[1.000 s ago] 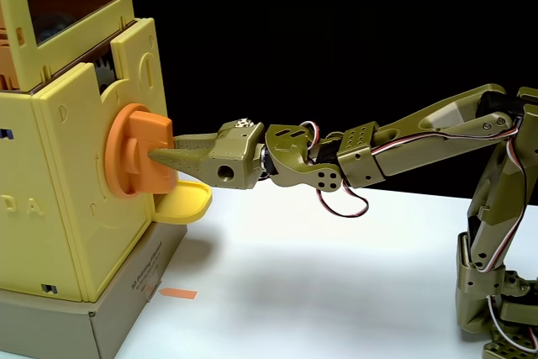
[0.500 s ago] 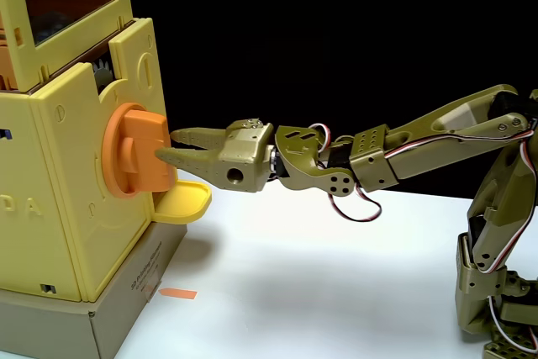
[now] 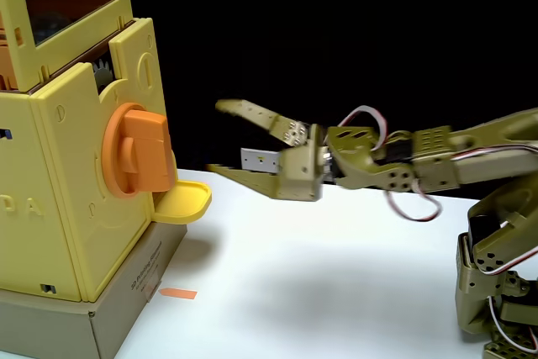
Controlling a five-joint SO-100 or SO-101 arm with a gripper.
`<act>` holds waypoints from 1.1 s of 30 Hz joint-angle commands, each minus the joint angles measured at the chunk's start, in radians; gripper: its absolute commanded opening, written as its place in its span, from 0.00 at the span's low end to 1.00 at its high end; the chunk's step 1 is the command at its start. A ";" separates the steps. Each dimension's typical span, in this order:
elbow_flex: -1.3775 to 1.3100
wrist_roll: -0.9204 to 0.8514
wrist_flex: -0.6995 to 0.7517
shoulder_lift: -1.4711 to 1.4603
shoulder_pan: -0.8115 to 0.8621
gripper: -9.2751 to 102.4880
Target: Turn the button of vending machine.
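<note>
The vending machine (image 3: 63, 182) is a big pale-yellow box at the left of the fixed view, with a clear window on top and a grey cardboard base. Its button (image 3: 139, 155) is an orange disc with a thick upright bar, facing right. My gripper (image 3: 217, 137) hangs open to the right of the button, clear of it by a short gap. One finger (image 3: 252, 113) points up-left and the other (image 3: 239, 176) lies lower, above the table. Nothing is between them.
A pale yellow rounded tray (image 3: 185, 200) juts out just below the button. The white table (image 3: 319, 275) stretches to the right, with a small orange tape mark (image 3: 177, 294) by the machine's base. The arm's base (image 3: 500, 292) stands at the right edge.
The gripper has let go of the button's bar, pulled back to the right and opened wide. The arm has rolled at the wrist and drawn in.
</note>
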 commanded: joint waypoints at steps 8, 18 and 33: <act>-0.048 -1.290 0.098 0.000 0.002 0.48; -0.140 -1.611 -0.245 -0.325 0.083 0.50; -0.310 -1.684 -0.500 -0.565 0.089 0.43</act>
